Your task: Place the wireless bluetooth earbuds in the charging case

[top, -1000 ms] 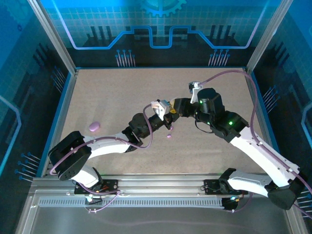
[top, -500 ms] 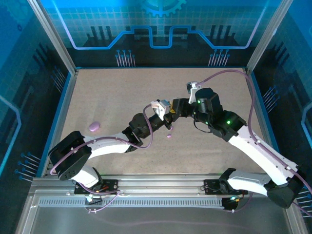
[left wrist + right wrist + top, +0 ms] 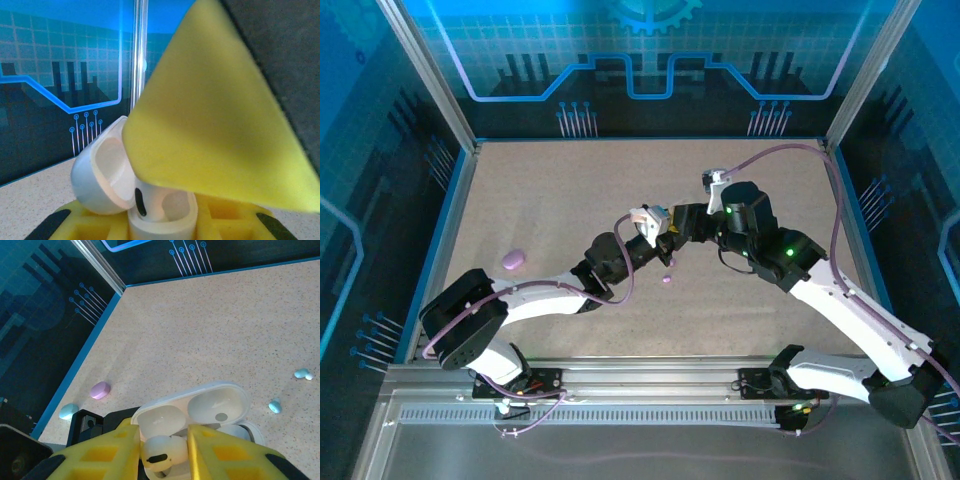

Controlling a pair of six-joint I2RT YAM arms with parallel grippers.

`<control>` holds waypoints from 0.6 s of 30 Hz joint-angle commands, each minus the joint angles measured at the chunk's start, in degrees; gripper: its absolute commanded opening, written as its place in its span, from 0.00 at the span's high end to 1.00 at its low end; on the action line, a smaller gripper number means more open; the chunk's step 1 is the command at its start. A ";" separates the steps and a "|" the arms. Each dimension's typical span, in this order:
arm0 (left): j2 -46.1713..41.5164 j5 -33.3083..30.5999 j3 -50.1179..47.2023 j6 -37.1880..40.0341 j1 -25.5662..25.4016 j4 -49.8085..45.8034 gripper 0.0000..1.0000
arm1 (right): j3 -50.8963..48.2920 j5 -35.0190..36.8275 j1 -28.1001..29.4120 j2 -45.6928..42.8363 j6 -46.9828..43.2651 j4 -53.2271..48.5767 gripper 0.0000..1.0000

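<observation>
Nearest, both our arms rise from their bases and bend inward to meet mid-table. Our left gripper (image 3: 663, 246) is clamped on the white charging case (image 3: 200, 412), whose lid is hinged open. Our right gripper (image 3: 162, 432) hangs over it, fingers narrowly parted, pinching a white earbud (image 3: 160, 450) crosswise at the well. Farther off, two teal earbuds (image 3: 274, 406) lie on the table (image 3: 210, 325).

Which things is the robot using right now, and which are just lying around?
In use:
white case, held by the left gripper
white bud, between the fingers of the right gripper

Lying about for now:
purple case
teal case
teal buds
purple bud
</observation>
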 commanded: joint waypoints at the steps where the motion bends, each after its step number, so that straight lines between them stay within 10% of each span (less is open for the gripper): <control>1: -1.34 -0.48 2.11 0.39 -0.25 4.89 0.77 | -0.12 0.93 0.59 -0.80 -0.52 -3.28 0.67; 18: -0.88 1.32 1.68 0.98 -0.25 3.71 0.77 | 5.18 -1.15 -0.54 -1.82 -2.64 -4.28 0.52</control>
